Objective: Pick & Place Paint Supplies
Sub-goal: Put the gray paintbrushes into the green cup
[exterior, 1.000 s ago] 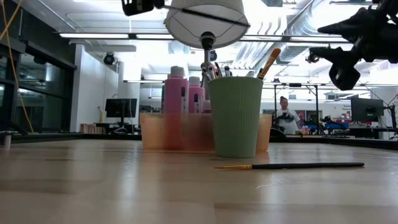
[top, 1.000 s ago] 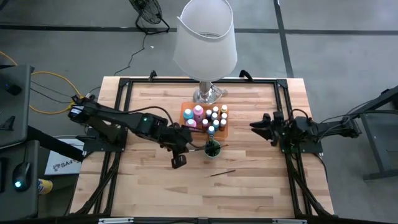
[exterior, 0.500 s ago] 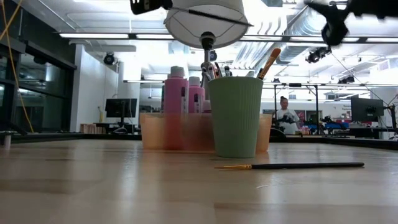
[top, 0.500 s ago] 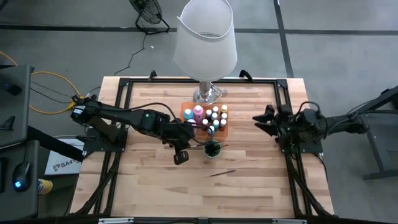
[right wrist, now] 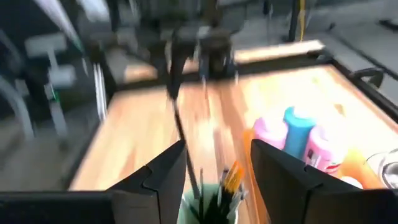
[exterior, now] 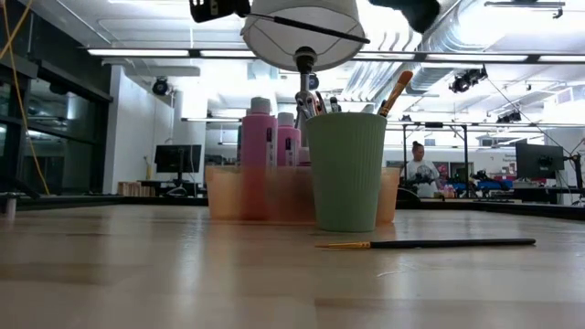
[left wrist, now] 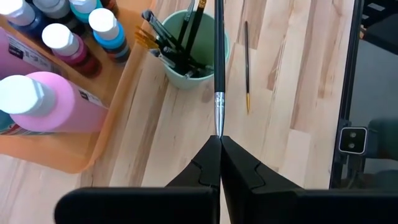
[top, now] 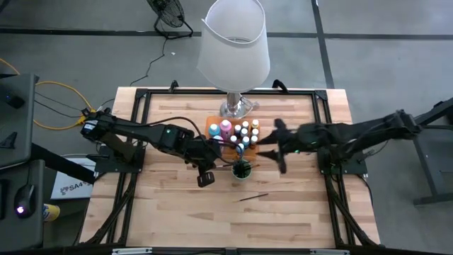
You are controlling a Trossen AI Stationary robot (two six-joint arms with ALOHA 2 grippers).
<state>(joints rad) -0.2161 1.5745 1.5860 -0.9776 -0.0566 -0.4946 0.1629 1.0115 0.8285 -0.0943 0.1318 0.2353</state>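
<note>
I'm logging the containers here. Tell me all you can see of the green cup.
The green cup is a pale green, finely ribbed tumbler, slightly tapered toward its base. It stands upright on the wooden table, right beside the orange tray. Several dark-handled brushes stand inside it, bristles up.

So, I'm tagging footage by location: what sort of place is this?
Probably a robotics lab or workshop: open ceiling ducts, strip lights, monitors on benches and a person working behind the table.

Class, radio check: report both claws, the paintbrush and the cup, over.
Left claw shut on paintbrush, tip over green cup. Right claw open, empty, beside cup. Second brush loose on table. Nothing blocking.
</note>
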